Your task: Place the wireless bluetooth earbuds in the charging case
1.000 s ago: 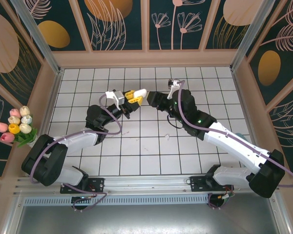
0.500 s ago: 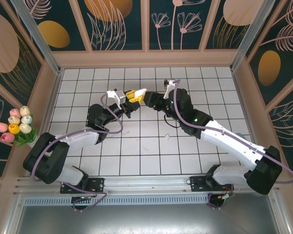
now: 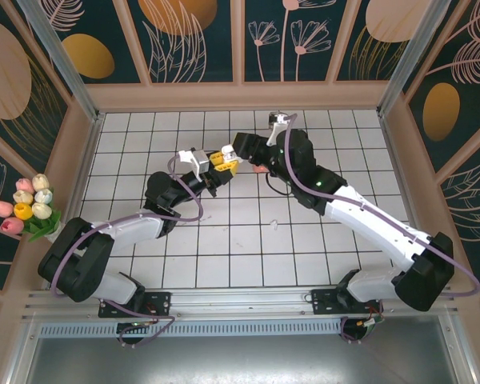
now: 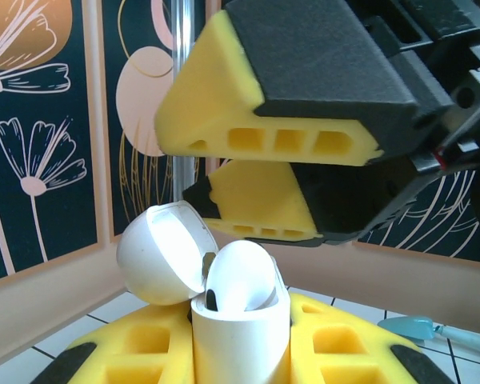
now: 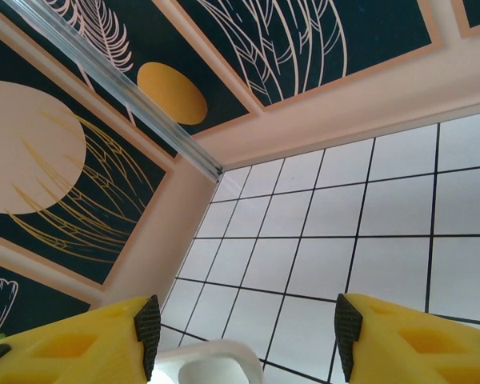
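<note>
Tulips: from the top camera I see a bunch of tulips [image 3: 28, 206] at the far left, outside the table [image 3: 224, 256] edge.
Left gripper: the left gripper [image 3: 218, 159] reaches toward the middle of the table, raised off the tiles, clamped tight on the charging case [image 4: 240, 340].
Charging case: my left wrist camera shows it best. The white case stands upright between the yellow pads [image 4: 116, 352], its lid hinged back to the left. From above it is only a white speck among yellow fingers.
Case mouth: a rounded white form sits in the opening with a dark spot beside it. I cannot tell whether that is an earbud or the case's own lining.
Right gripper: the right gripper [image 5: 244, 324] hangs just above the case, jaws well apart and gripping nothing. Its own camera looks down past both yellow fingers [image 5: 408, 340] at the case rim between them. The left wrist camera shows the same fingers from the side.
White earbud: the top camera shows a tiny white earbud [image 3: 276, 225] lying on a tile near the right arm, well apart from the case.
Pink object: a small salmon-pink object [image 3: 261, 169] lies just beside the right gripper, too small for detail.
Teal object: the left wrist camera catches a teal object [image 4: 416, 326] lying on the tiles at the right.
</note>
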### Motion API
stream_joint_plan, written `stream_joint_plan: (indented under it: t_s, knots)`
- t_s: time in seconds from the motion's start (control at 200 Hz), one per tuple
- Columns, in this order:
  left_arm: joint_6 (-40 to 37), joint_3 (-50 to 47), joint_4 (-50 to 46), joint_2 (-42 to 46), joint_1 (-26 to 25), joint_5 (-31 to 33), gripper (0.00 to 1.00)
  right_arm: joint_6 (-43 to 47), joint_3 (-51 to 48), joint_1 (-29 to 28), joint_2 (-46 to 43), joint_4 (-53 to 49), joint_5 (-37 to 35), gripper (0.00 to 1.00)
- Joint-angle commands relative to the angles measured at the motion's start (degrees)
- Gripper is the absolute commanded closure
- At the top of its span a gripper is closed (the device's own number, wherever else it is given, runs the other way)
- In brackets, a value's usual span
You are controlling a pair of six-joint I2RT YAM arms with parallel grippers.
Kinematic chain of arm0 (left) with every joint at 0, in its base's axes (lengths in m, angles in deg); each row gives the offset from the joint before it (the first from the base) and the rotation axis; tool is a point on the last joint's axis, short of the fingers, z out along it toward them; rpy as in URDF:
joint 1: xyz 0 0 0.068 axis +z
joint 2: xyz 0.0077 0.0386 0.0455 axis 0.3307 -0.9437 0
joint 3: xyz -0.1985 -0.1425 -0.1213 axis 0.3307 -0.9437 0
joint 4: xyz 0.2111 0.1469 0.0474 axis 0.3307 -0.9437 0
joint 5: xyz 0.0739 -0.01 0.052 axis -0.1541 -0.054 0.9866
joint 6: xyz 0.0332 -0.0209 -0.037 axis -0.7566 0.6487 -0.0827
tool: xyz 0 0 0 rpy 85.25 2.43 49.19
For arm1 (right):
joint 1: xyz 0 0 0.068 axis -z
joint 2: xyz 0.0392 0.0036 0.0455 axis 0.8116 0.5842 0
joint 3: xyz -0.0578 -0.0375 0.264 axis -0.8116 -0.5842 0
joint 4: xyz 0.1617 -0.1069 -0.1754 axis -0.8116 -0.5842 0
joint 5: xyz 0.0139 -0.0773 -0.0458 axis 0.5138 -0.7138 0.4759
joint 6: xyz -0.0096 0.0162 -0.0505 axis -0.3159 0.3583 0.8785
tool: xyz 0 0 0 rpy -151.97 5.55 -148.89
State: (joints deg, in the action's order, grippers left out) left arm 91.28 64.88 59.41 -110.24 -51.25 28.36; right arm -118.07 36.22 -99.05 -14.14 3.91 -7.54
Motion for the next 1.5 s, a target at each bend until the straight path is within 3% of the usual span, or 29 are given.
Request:
stream_joint_plan:
  t_s: [0.0,0.18,0.355,0.5,0.801,1.081,1.491]
  knots:
    - [-0.5,0.9,1.2,0.8,-0.4,-0.7,1.00,1.3,1.8,0.4,0.3,0.8,1.0,0.38]
    - [-1.2,-0.2,1.7,1.0,-0.4,1.5,1.00,0.1,-1.5,2.4,-6.5,-2.3,-2.4,0.38]
    - [-3.1,-1.1,1.6,2.4,-0.4,4.5,1.00,-3.8,-10.7,5.0,-13.5,-14.9,-9.5,0.38]
    - [-4.8,-0.9,0.3,3.3,-0.4,6.2,1.00,-5.3,-19.7,5.1,-14.1,-20.8,-10.6,0.38]
    - [-5.7,-0.4,-1.9,5.2,-0.3,6.7,1.00,4.2,-29.2,3.9,-3.8,-19.1,-5.7,0.37]
    - [-5.3,0.0,-2.2,5.3,-0.4,6.8,1.00,8.3,-27.3,2.9,5.5,-18.3,-1.4,0.38]
    - [-5.4,-0.4,-2.4,5.4,-0.4,6.8,1.00,10.3,-23.3,1.3,14.3,-17.8,-2.3,0.41]
